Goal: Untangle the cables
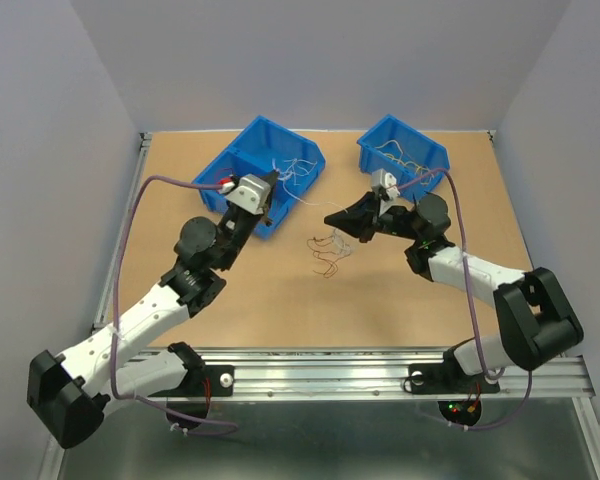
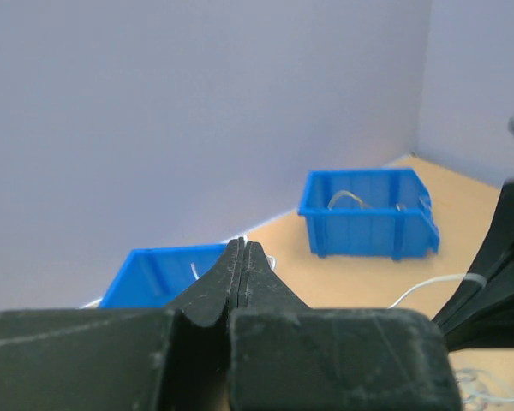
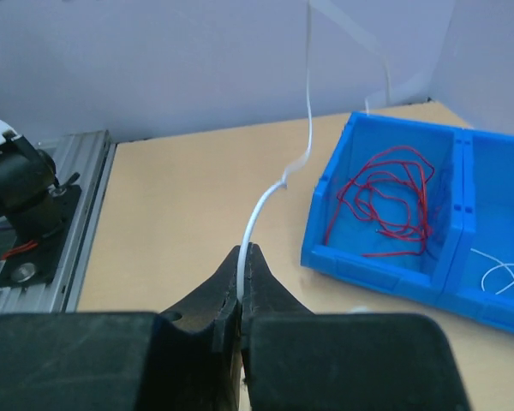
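A small tangle of red and white cables (image 1: 330,252) lies on the table between my arms. My right gripper (image 1: 330,217) is shut on a thin white cable (image 3: 259,221) at its fingertips (image 3: 245,250). That cable rises up and out of the top of the right wrist view. My left gripper (image 1: 270,208) is shut above the near edge of the left blue bin (image 1: 270,160). A bit of white cable shows at its tip (image 2: 242,243). The white cable (image 2: 428,285) runs from there toward the right gripper.
The left blue bin (image 3: 385,257) holds red cables (image 3: 385,193) in one compartment and white ones (image 3: 497,274) in the other. The right blue bin (image 1: 405,150) at the back, also in the left wrist view (image 2: 368,214), holds pale wires. Walls enclose the table.
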Controlling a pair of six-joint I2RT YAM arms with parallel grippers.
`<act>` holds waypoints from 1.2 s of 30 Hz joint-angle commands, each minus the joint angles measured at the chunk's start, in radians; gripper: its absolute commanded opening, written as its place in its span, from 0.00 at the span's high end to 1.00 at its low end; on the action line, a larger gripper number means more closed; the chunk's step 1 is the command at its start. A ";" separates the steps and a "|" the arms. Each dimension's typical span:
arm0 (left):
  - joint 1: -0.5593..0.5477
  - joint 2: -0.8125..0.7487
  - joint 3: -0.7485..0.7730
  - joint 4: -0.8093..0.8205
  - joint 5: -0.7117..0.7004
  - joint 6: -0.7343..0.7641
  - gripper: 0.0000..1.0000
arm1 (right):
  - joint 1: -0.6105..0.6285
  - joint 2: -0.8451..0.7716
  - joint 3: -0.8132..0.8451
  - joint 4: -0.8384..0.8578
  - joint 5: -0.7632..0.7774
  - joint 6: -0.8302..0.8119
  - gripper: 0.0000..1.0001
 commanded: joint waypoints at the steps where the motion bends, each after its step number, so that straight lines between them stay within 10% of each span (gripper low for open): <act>1: 0.001 0.076 0.030 0.000 0.238 0.054 1.00 | 0.005 -0.092 -0.056 0.047 0.012 0.041 0.99; 9: 0.001 0.152 0.020 -0.018 0.474 0.089 0.94 | 0.005 -0.103 -0.054 -0.013 0.076 0.028 1.00; 22: 0.001 0.213 0.062 -0.112 0.592 0.134 0.23 | 0.005 -0.060 -0.033 -0.039 0.082 -0.002 1.00; 36: 0.001 0.276 0.093 -0.147 0.638 0.152 0.21 | 0.005 -0.085 -0.056 -0.053 -0.092 -0.071 0.99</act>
